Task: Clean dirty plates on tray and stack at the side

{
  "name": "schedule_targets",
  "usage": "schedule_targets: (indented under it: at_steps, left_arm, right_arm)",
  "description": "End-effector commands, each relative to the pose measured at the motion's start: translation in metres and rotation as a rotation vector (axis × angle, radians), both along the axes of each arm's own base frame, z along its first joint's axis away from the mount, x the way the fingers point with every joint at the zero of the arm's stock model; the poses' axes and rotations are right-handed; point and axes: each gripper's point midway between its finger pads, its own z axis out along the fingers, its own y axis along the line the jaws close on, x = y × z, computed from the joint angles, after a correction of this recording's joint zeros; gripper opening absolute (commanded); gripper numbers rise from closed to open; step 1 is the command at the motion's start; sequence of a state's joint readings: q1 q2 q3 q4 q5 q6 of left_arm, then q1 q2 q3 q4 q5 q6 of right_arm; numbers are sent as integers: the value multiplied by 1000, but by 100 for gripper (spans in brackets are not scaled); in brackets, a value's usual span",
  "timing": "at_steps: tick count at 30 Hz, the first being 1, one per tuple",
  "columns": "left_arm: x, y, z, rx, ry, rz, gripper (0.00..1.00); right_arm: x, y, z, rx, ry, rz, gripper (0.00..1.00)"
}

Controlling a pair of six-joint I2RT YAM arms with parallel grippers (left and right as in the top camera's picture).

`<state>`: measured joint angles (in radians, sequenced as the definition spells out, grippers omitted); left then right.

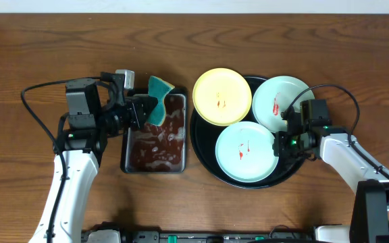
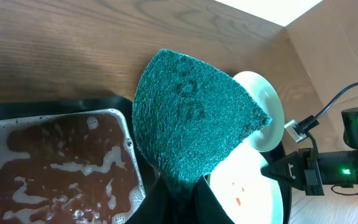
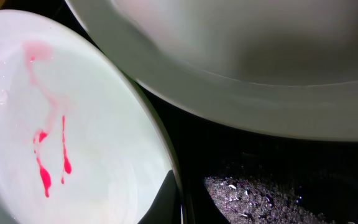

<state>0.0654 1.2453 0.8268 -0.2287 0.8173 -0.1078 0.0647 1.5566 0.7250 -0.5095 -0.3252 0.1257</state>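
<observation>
The black tray [image 1: 201,156] holds three plates. The pale yellow plate [image 1: 221,96] lies at its back left with small red marks. One mint-blue plate [image 1: 282,101] lies at the back right and another mint-blue plate [image 1: 246,152] at the front, both with red smears. My right gripper [image 1: 279,143] is at the front plate's right rim; in the right wrist view its fingers [image 3: 180,199] close on that rim [image 3: 42,143]. My left gripper [image 1: 144,111] is shut on a green sponge [image 2: 191,118], held above the pan's back right corner.
A rectangular metal pan [image 1: 123,158] with brown foamy liquid [image 2: 55,168] stands left of the tray. The back mint plate [image 3: 260,74] rises just beyond my right gripper. Bare wooden table [image 1: 39,40] lies around.
</observation>
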Motion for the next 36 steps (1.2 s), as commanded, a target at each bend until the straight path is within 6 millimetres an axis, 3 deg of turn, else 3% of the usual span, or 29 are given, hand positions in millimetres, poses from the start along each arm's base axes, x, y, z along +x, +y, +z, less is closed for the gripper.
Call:
schedule_targets:
  at_steps: [1, 24, 26, 30, 36]
  left_arm:
    - [-4, -3, 4, -24, -2, -13, 7]
    - [-5, -2, 0, -22, 18, -9, 7]
    - [-5, 2, -8, 13, 48, 24, 7]
    - [-5, 16, -47, 191, 170, 161, 7]
    - [-10, 3, -91, 446, 233, 172, 7]
  right_arm:
    - [5, -1, 1, -8, -11, -7, 1]
    - [6, -1, 1, -8, -11, -7, 1]
    - [6, -1, 1, -8, -12, -7, 1]
    - [6, -1, 1, -8, -11, -7, 1]
    - [6, -1, 1, -8, -13, -7, 1]
